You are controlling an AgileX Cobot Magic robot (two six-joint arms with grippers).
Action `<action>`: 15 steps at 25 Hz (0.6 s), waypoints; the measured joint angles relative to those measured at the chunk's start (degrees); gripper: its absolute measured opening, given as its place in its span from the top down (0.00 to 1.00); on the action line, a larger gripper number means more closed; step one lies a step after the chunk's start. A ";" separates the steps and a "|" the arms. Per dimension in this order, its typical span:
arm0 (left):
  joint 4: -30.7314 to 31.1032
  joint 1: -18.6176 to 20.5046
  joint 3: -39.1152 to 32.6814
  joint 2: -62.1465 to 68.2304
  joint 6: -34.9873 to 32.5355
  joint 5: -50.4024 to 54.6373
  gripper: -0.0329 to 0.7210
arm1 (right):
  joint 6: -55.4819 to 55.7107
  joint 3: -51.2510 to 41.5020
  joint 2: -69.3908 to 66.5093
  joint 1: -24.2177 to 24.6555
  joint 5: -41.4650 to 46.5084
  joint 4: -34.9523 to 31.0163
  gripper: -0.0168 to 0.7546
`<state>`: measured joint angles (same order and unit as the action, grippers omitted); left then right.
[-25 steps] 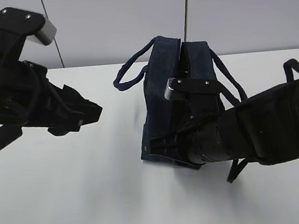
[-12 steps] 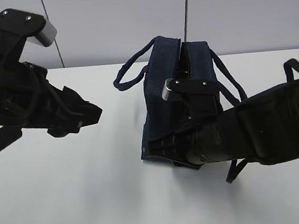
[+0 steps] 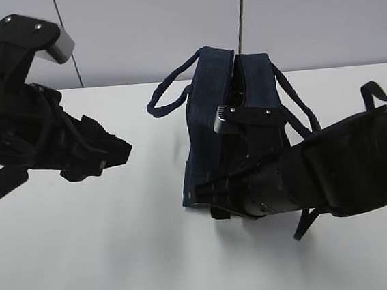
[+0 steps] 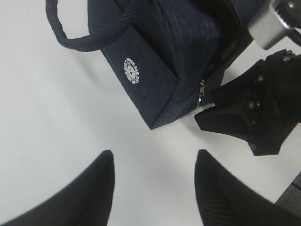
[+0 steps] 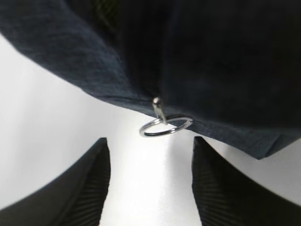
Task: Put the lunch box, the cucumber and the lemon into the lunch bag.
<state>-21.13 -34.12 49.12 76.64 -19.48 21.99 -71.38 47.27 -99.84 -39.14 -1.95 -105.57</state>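
The dark navy lunch bag (image 3: 234,107) stands on the white table, its top slightly parted and its handles hanging at both sides. It also shows in the left wrist view (image 4: 160,61) with its white emblem (image 4: 132,71), and in the right wrist view (image 5: 197,56). The zipper's metal ring pull (image 5: 165,125) hangs just ahead of my right gripper (image 5: 149,146), which is open and empty at the bag's near end (image 3: 208,195). My left gripper (image 4: 154,157) is open and empty above the table, left of the bag (image 3: 115,152). The lunch box, cucumber and lemon are out of view.
The white table (image 3: 87,251) runs to a grey panelled wall (image 3: 148,33) behind. My right arm (image 3: 347,171) lies across the table's right side, in front of the bag.
My right arm has shifted slightly at the bag's near end. My left arm has barely moved.
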 joint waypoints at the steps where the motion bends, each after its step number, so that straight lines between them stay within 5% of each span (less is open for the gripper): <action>1: 0.00 0.00 0.00 0.00 0.00 0.00 0.46 | 0.52 0.10 -0.65 0.00 -0.14 0.00 0.43; 15: 0.12 0.00 0.00 0.00 0.00 0.67 0.46 | 1.96 5.38 -5.04 0.00 -4.32 0.00 0.47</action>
<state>-21.01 -34.12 49.12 76.64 -19.48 22.66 -69.41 52.65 -104.89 -39.14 -6.27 -105.57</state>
